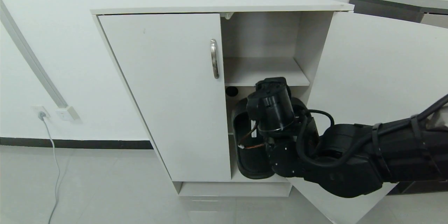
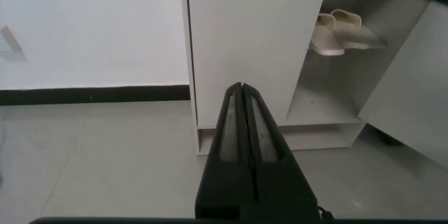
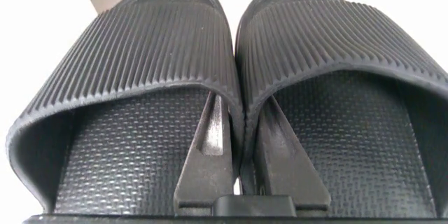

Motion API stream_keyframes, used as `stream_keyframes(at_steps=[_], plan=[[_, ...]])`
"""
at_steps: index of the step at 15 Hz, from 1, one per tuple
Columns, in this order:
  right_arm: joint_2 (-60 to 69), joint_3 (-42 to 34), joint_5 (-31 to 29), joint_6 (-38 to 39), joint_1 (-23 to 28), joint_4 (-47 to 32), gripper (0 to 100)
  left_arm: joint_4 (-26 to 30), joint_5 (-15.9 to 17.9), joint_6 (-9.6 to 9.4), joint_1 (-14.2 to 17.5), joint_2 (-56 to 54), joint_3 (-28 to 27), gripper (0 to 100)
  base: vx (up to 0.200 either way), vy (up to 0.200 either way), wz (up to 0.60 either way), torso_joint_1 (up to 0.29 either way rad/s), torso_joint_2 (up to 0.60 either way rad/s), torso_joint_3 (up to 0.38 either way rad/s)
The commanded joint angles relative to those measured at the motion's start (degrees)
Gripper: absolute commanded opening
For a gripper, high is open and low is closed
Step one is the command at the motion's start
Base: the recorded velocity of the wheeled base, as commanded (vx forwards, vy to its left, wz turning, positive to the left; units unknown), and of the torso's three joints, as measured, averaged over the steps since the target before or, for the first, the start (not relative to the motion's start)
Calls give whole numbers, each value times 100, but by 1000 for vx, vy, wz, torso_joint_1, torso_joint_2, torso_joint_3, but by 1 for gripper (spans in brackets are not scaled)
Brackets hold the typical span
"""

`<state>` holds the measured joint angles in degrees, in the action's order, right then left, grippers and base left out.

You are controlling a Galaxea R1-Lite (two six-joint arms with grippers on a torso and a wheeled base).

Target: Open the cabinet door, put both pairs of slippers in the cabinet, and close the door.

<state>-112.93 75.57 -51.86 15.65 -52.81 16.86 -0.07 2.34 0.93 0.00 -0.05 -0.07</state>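
Note:
The white cabinet (image 1: 224,5) has its right door (image 1: 378,70) swung open and its left door (image 1: 168,94) closed. My right gripper (image 3: 241,105) is shut on a pair of black ribbed slippers (image 3: 175,49), one finger inside each, pinching their touching inner walls. In the head view the right arm is in front of the lower compartment, and a black slipper (image 1: 245,147) is held tilted there, heel low. A beige pair of slippers (image 2: 343,31) rests on a shelf inside the cabinet. My left gripper (image 2: 241,94) hangs shut and empty in front of the closed door, above the floor.
The upper shelf (image 1: 266,75) is bare. A metal handle (image 1: 214,58) sits on the closed door's edge. A wall socket with a cable (image 1: 42,114) is at the left. Dark furniture (image 1: 392,7) stands behind the open door. Grey floor (image 1: 87,189) lies open in front.

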Motion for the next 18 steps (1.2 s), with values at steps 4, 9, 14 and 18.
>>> stream_keyframes(at_steps=[4,9,14,18], plan=[[149,107,141,-581,175,696,0,-1,3,4,0,5,-1,0,0,0,0,0,0,0],[219,195,326,-598,245,371,0,-1,3,4,0,5,-1,0,0,0,0,0,0,0],[246,432,422,-581,298,212,0,-1,12,4,0,5,-1,0,160,0,0,-2,3,4],[228,432,449,-572,306,169,0,-1,12,4,0,5,-1,0,200,0,0,7,4,1]])
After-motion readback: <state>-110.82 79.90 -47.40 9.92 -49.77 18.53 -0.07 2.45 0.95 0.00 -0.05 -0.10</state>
